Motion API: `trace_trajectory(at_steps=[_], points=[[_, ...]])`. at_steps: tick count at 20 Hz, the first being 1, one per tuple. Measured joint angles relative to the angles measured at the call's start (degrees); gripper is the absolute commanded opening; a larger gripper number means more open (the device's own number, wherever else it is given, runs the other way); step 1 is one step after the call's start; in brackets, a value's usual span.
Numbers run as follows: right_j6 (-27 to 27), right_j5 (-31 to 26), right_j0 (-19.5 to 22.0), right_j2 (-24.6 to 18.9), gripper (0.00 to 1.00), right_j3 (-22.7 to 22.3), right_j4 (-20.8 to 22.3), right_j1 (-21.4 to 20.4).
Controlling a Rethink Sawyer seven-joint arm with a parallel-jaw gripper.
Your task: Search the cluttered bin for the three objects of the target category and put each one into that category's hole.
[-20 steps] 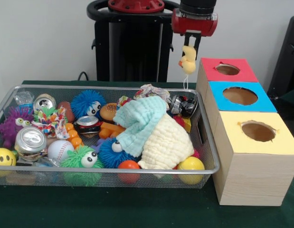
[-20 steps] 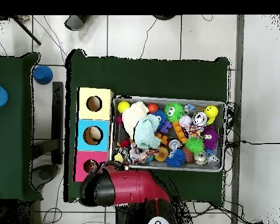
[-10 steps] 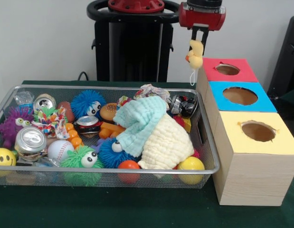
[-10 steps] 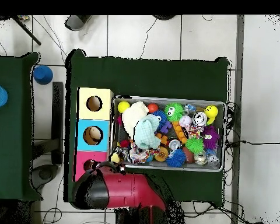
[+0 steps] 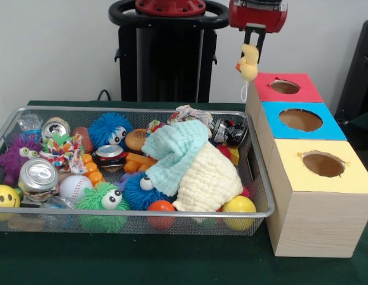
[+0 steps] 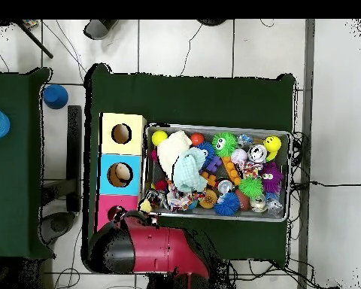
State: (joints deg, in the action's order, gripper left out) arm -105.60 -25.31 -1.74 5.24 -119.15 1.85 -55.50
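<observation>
Front view: I see the gripper (image 5: 253, 37) closed on a small yellow duck toy (image 5: 249, 61), which hangs in the air with a white string dangling, just left of the red-topped box (image 5: 286, 87) and above the wire bin's (image 5: 172, 212) far right corner; the blue-topped box (image 5: 301, 120) and yellow-topped box (image 5: 323, 164) sit nearer me. Overhead view: the red arm (image 6: 150, 248) hides the fingers, so I only make out a yellow speck (image 6: 145, 205) between the bin (image 6: 213, 217) and the red-topped box (image 6: 110, 213), though all three holes show in line.

Glossy red wrist housing (image 5: 257, 14) above slim black claw (image 5: 252, 46); black pedestal column (image 5: 166, 59) behind.
</observation>
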Motion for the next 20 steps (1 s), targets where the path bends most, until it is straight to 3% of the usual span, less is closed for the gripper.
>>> trace_trajectory(at_steps=[20], points=[[-0.05, -5.13, -9.95, 5.28, 0.0, 4.67, -4.98, 1.23]])
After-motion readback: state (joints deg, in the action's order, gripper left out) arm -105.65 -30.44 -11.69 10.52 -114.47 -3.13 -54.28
